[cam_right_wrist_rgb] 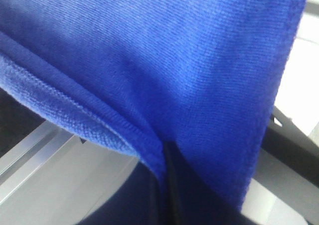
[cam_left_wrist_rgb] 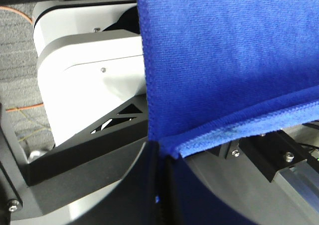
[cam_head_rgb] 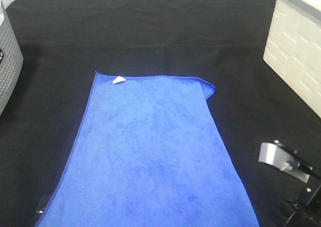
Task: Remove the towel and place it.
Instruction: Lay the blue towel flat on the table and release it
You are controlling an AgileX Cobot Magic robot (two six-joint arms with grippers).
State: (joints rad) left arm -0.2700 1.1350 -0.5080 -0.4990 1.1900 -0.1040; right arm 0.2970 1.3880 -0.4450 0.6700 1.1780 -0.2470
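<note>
The royal-blue towel (cam_head_rgb: 150, 151) lies spread on the black cloth (cam_head_rgb: 150, 31), its near edge running out of the exterior view at the bottom. Its white tag (cam_head_rgb: 119, 80) sits at the far left corner, and the far right corner (cam_head_rgb: 208, 89) is folded over. In the left wrist view the towel (cam_left_wrist_rgb: 224, 60) hangs from my left gripper (cam_left_wrist_rgb: 158, 185), whose dark fingers (cam_left_wrist_rgb: 129, 195) are shut on a hemmed edge. My right gripper (cam_right_wrist_rgb: 162, 185) is likewise shut on the towel (cam_right_wrist_rgb: 164, 60), pinching it near a stitched edge. Neither set of fingers shows in the exterior view.
A grey perforated container (cam_head_rgb: 7, 56) stands at the left edge and a cream ribbed box (cam_head_rgb: 296, 41) at the far right. A silver and black piece of arm hardware (cam_head_rgb: 283, 159) juts in at the lower right. The white robot base (cam_left_wrist_rgb: 84, 75) shows behind the hanging towel.
</note>
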